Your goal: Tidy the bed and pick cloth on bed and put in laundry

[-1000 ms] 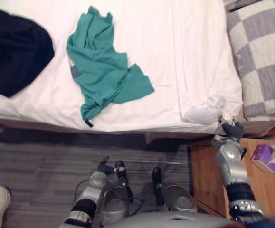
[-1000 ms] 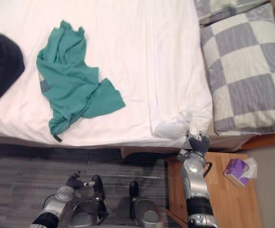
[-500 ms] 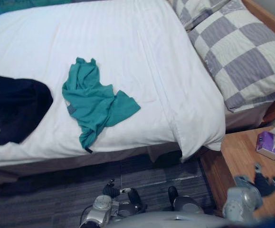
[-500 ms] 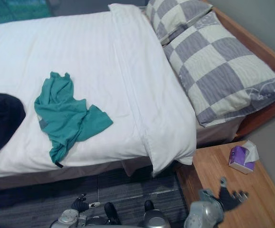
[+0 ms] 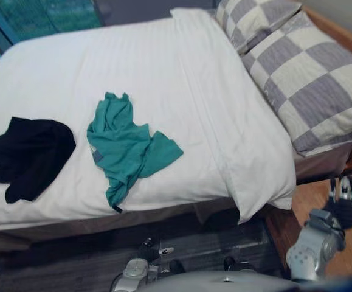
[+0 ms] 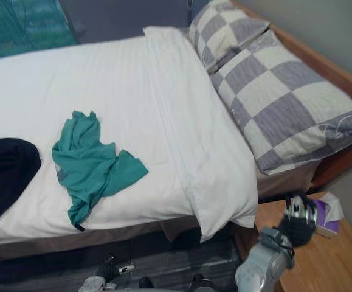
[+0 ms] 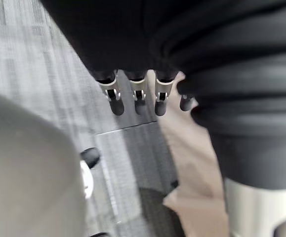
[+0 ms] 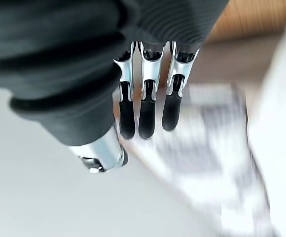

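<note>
My left hand (image 7: 136, 97) hangs low at the bottom centre of the head views, above the grey floor (image 5: 54, 255). Its fingers point down, straight and side by side, and it holds nothing.

My right hand (image 6: 298, 220) is raised at the lower right, in front of the wooden nightstand (image 6: 331, 267). Its fingers are straight and close together, and it is empty too. Just beyond it, a purple tissue box (image 6: 330, 214) sits on the nightstand.

Past both hands, the bed (image 5: 163, 216) runs across the middle of the frame under a smooth white duvet (image 5: 163, 73). One duvet corner droops over the near edge at the lower right.

A crumpled teal cloth (image 5: 127, 146) lies on the duvet, left of centre. Its narrow end reaches almost to the near edge. A dark cloth (image 5: 30, 152) lies bunched on the duvet at the far left, a little apart from the teal one. Neither hand touches either cloth.

At the upper right, two grey-and-white checked pillows (image 5: 321, 79) rest one behind the other. A wooden headboard (image 6: 312, 58) runs along their far side.
</note>
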Robot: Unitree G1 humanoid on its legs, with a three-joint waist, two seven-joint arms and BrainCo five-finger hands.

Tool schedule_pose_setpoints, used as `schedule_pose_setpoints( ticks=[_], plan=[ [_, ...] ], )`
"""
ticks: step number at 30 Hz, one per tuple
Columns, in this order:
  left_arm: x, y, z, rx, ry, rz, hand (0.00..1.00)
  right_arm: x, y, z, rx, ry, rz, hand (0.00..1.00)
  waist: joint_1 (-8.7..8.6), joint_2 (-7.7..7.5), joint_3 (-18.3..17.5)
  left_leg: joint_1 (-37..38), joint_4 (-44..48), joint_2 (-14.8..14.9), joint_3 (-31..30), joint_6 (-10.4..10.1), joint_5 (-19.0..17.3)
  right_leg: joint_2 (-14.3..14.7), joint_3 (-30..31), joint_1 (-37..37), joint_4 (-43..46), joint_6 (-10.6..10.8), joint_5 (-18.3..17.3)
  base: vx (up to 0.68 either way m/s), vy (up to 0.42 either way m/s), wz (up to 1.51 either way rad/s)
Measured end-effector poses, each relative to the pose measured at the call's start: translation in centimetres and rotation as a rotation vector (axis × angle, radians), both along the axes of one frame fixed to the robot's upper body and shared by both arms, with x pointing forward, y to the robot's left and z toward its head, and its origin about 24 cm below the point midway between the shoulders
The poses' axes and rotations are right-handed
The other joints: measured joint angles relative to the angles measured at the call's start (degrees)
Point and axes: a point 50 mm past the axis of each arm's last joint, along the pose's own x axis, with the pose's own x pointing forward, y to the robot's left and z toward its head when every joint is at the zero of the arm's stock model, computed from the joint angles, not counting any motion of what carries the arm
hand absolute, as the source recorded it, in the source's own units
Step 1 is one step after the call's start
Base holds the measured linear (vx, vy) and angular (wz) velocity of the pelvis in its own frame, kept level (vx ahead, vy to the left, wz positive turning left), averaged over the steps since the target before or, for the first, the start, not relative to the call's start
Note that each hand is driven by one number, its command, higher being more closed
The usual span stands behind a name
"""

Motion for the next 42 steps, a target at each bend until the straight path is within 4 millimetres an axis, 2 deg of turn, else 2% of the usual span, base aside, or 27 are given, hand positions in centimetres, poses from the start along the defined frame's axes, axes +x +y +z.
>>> schedule_pose_setpoints(
  ticks=[2, 3, 5, 8, 13, 16, 17, 18, 20, 22, 23, 24, 26, 28, 34, 35, 37, 38, 40, 41, 42],
  plan=[
    [1.6, -0.2, 0.6, -0.021, -0.06, 0.009, 0.0, 2.9, -0.7, 4.8, -0.1, -0.212, 0.085, 1.0, 0.08, 1.16, 4.3, -3.0, 0.2, -0.6, -1.4, 0.6, 1.2, -0.5, -0.6, -3.8, 3.1, 0.2, -0.8, -0.06, 0.005, 0.32],
    [1.8, -0.3, 0.7, -0.028, -0.071, 0.015, 0.0, 3.5, -0.7, 5.9, -0.125, -0.252, 0.099, 1.0, 0.19, 1.51, 5.0, -3.5, 0.2, -0.7, -1.5, 0.7, 1.4, -0.6, -0.6, -4.6, 3.7, 0.2, -1.0, -0.05, -0.001, 0.15],
    [2.6, -0.5, 1.0, -0.045, -0.122, 0.027, 0.0, 5.1, 0.1, 10.5, -0.212, -0.404, 0.167, 1.0, 0.5, 2.81, 7.6, -5.8, 0.2, -1.2, -2.1, 0.7, 2.0, -1.0, -0.6, -8.3, 7.5, 0.3, -2.5, -0.04, -0.018, 0.16],
    [3.6, -0.6, 1.6, -0.065, -0.183, 0.048, 0.0, 5.4, 1.3, 13.5, -0.238, -0.536, 0.231, 1.0, 1.78, 3.53, 9.9, -7.8, 0.3, -1.9, -2.3, 0.7, 2.7, -1.8, -0.8, -12.6, 12.7, 0.1, -4.8, 0.0, -0.046, 0.16],
    [6.0, -1.5, 2.8, -0.108, -0.297, 0.07, 0.0, 5.2, 3.1, 17.7, -0.244, -0.737, 0.327, 1.0, 1.86, 3.9, 13.0, -15.2, 4.2, -2.8, -2.4, 0.7, 2.8, -3.6, -0.8, -22.4, 21.8, -0.5, -8.2, 0.01, -0.094, 0.21],
    [8.6, -2.5, 4.2, -0.117, -0.382, 0.086, 0.0, 5.3, 4.6, 20.4, -0.226, -0.858, 0.394, 1.0, 1.8, 4.69, 15.4, -22.2, 4.9, -2.6, -2.3, 0.2, 3.9, -3.7, -0.6, -30.7, 25.0, -0.9, -8.5, -0.04, -0.122, 0.17],
    [9.7, -2.8, 5.0, -0.129, -0.427, 0.113, 0.0, 5.4, 4.9, 21.1, -0.208, -0.901, 0.411, 1.0, 1.79, 5.03, 17.3, -24.1, 4.9, -2.5, -2.3, 0.2, 4.6, -3.7, -0.6, -32.9, 25.9, -1.1, -8.4, -0.05, -0.095, 0.13],
    [9.7, -2.8, 5.0, -0.129, -0.428, 0.113, 0.0, 5.4, 4.9, 21.1, -0.208, -0.902, 0.412, 1.0, 1.79, 5.03, 17.3, -24.1, 4.9, -2.5, -2.3, 0.2, 4.6, -3.7, -0.6, -32.9, 26.0, -1.1, -8.4, -0.05, -0.086, 0.2],
    [11.8, -2.9, 6.5, -0.135, -0.511, 0.16, 0.0, 5.3, 5.0, 22.0, -0.148, -1.003, 0.42, 1.0, 1.92, 5.41, 18.9, -30.2, 4.8, -2.3, -2.3, 0.4, 6.1, -3.7, -1.2, -39.8, 28.0, -1.5, -8.2, -0.03, -0.07, 0.28],
    [12.7, -3.1, 7.2, -0.136, -0.545, 0.186, 0.0, 5.1, 4.7, 22.3, -0.118, -1.064, 0.418, 1.0, 2.39, 5.65, 19.6, -32.9, 4.7, -2.4, -2.1, 0.5, 6.9, -3.8, -1.3, -42.8, 28.7, -1.5, -8.1, 0.0, -0.044, 0.22],
    [13.0, -3.5, 7.5, -0.152, -0.558, 0.215, 0.0, 5.0, 4.2, 22.3, -0.089, -1.121, 0.409, 1.0, 3.21, 5.72, 19.6, -34.5, 4.7, -2.4, -2.0, 0.6, 7.2, -3.8, -1.2, -44.6, 29.0, -1.6, -8.1, 0.01, -0.036, 0.16],
    [13.1, -3.7, 7.6, -0.16, -0.56, 0.229, 0.0, 5.0, 4.0, 22.3, -0.083, -1.142, 0.404, 1.0, 3.23, 5.72, 19.6, -35.0, 4.6, -2.4, -1.9, 0.5, 7.4, -3.8, -1.2, -45.2, 29.1, -1.6, -8.1, 0.01, -0.036, 0.13],
    [13.1, -4.3, 7.6, -0.187, -0.55, 0.292, 0.0, 4.9, 3.5, 22.2, -0.073, -1.254, 0.395, 1.0, 3.36, 5.72, 19.6, -36.9, 3.9, -2.4, -1.7, -1.0, 8.6, -3.8, -1.3, -47.4, 29.0, -1.9, -7.7, 0.02, -0.023, 0.11],
    [13.0, -4.9, 7.5, -0.21, -0.538, 0.322, 0.0, 5.1, 3.5, 22.1, -0.083, -1.302, 0.409, 1.0, 3.34, 5.72, 19.6, -37.5, 3.8, -2.3, -0.9, -1.1, 8.6, -3.7, -1.2, -48.1, 28.7, -2.1, -7.6, 0.0, -0.004, -0.02],
    [14.2, -4.2, 8.3, -0.228, -0.568, 0.436, 0.0, 6.4, 3.6, 19.9, -0.096, -1.297, 0.457, 1.0, 2.95, 5.73, 19.6, -37.5, 2.4, -1.2, 0.6, -2.0, 8.0, -2.2, -0.7, -48.1, 25.6, -2.1, -5.5, 0.01, 0.007, -0.2],
    [14.7, -4.4, 8.7, -0.254, -0.58, 0.461, 0.0, 6.4, 3.5, 18.3, -0.096, -1.268, 0.456, 1.0, 2.76, 5.72, 19.6, -37.3, 2.4, -1.2, 1.2, -2.2, 7.9, -2.1, -0.2, -48.0, 25.2, -2.0, -5.2, 0.03, 0.037, -0.18],
    [15.0, -4.3, 9.0, -0.277, -0.593, 0.501, 0.0, 6.4, 3.5, 16.6, -0.078, -1.222, 0.461, 1.0, 2.25, 5.7, 19.6, -37.1, 2.4, -1.2, 1.8, -2.1, 8.0, -2.0, 0.1, -47.9, 24.8, -1.9, -4.9, 0.03, 0.031, -0.14],
    [15.1, -4.2, 9.0, -0.286, -0.593, 0.524, 0.0, 6.7, 3.5, 14.3, -0.022, -1.143, 0.46, 1.0, 1.48, 5.62, 19.6, -36.6, 2.5, -1.2, 2.5, -2.0, 8.0, -2.0, 0.5, -47.4, 24.5, -1.7, -4.8, 0.04, 0.028, -0.18],
    [15.1, -4.2, 9.1, -0.289, -0.592, 0.528, 0.0, 7.6, 3.3, 9.5, 0.089, -0.937, 0.439, 1.0, 1.14, 5.58, 19.6, -35.0, 2.5, -1.2, 3.5, -2.0, 8.0, -1.8, 1.3, -46.1, 24.0, -1.7, -4.6, 0.04, 0.016, -0.31],
    [15.1, -4.1, 9.0, -0.303, -0.587, 0.55, 0.0, 7.6, 3.2, 4.9, 0.186, -0.74, 0.412, 1.0, 0.99, 5.57, 19.6, -33.5, 2.7, -1.2, 4.6, -2.0, 8.0, -1.8, 1.8, -44.8, 23.9, -1.6, -4.6, 0.04, -0.002, -0.32],
    [15.0, -4.0, 9.0, -0.31, -0.584, 0.562, 0.0, 7.3, 3.1, 3.4, 0.214, -0.678, 0.401, 1.0, 0.93, 5.56, 19.6, -33.0, 2.8, -1.2, 4.6, -2.0, 8.0, -1.7, 1.8, -44.4, 23.9, -1.6, -4.6, 0.04, -0.019, -0.3]
  ],
)
